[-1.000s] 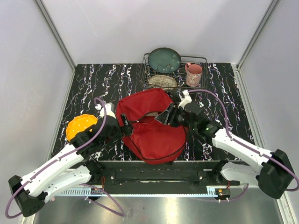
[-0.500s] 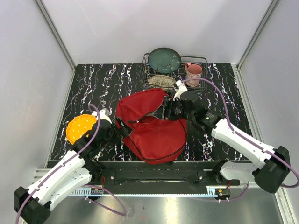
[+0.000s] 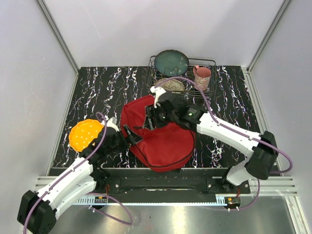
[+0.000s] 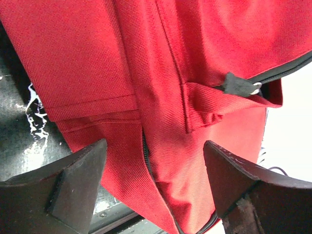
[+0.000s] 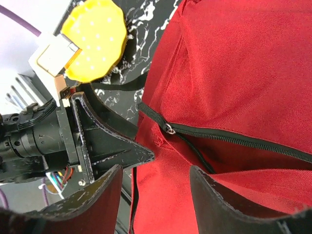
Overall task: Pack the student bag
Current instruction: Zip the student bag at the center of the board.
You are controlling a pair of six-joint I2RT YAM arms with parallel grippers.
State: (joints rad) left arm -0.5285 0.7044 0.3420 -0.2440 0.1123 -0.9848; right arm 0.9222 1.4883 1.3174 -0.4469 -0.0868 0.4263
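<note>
Both our grippers gape empty: the left gripper (image 3: 132, 136) at the bag's (image 3: 168, 144) nine o'clock edge, the right gripper (image 3: 150, 121) over its eleven o'clock.

Red woven cloth on the student bag (image 3: 163, 141), matt, with a fine diagonal rib and stitched seams. Along its opening, black zipper tape (image 5: 234, 140) and a small shiny metal puller (image 5: 169, 128). Smooth black bench (image 3: 97, 87) with white marble veining. Matt yellow plastic on the dimpled disc (image 3: 85, 135). Matt black plastic on the left gripper (image 4: 155, 163), scuffed pale at the edges. Dark metal wire for the rack (image 3: 208, 61); faintly glossy teal glaze on the plate (image 3: 171, 62).
</note>
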